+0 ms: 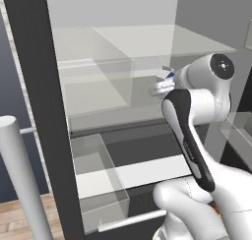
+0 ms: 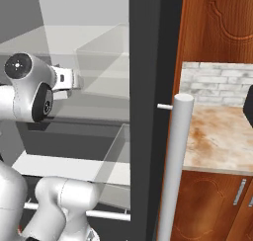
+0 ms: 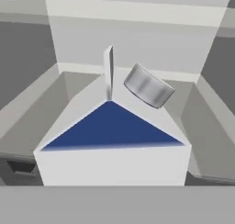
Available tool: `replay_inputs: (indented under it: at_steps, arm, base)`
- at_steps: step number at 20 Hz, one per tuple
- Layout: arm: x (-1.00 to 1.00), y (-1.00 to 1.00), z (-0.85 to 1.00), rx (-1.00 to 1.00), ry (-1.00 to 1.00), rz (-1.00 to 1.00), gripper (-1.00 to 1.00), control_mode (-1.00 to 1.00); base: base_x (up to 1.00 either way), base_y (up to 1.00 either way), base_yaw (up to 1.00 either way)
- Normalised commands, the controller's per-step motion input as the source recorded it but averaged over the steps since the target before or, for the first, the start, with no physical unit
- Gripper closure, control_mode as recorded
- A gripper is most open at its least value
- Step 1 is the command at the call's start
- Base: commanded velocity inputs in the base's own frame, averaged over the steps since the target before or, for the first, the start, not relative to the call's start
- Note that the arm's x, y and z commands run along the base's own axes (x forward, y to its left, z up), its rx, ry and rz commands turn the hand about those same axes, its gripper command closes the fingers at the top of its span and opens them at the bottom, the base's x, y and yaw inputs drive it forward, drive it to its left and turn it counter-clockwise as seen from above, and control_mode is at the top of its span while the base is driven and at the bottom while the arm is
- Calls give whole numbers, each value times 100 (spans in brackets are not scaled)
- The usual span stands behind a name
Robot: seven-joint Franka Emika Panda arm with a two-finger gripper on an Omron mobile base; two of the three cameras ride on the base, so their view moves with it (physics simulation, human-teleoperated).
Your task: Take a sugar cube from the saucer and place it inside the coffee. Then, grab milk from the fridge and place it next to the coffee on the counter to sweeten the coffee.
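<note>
The milk (image 3: pixel 112 131) is a white gable-top carton with a dark blue face and a grey round cap, and it looms very close in the hand view. Behind it lie the pale shelves of the fridge (image 1: pixel 34 86). A sliver of the milk (image 1: pixel 169 75) peeks out beyond the wrist in the left base view. My gripper (image 1: pixel 163 85) reaches deep into the fridge at shelf height and is closed around the carton; its fingertips are hidden. In the right base view the hand (image 2: pixel 66 79) points into the fridge. The counter (image 2: pixel 222 136) lies to the right. The sugar cube, saucer and coffee are out of view.
Translucent shelves (image 1: pixel 147 42) span the fridge above and beside the hand. A clear drawer bin (image 1: pixel 98 175) sits below. The thick silver door handle (image 2: pixel 173 171) stands upright between fridge and counter. Reddish-brown cabinets (image 2: pixel 217 27) rise above the counter.
</note>
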Motion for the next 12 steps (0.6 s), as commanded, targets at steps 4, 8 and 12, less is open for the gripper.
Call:
replay_inputs:
  at_steps: [4,8,12]
  arm:
    - [-100,2,-6,7,10,-6,100,-100]
    - [-100,-7,0,10,2,-1,100,-100]
    - [-100,0,0,0,-8,0,100,-100]
  base:
    - [0,0,0]
    - [0,0,0]
    - [0,0,0]
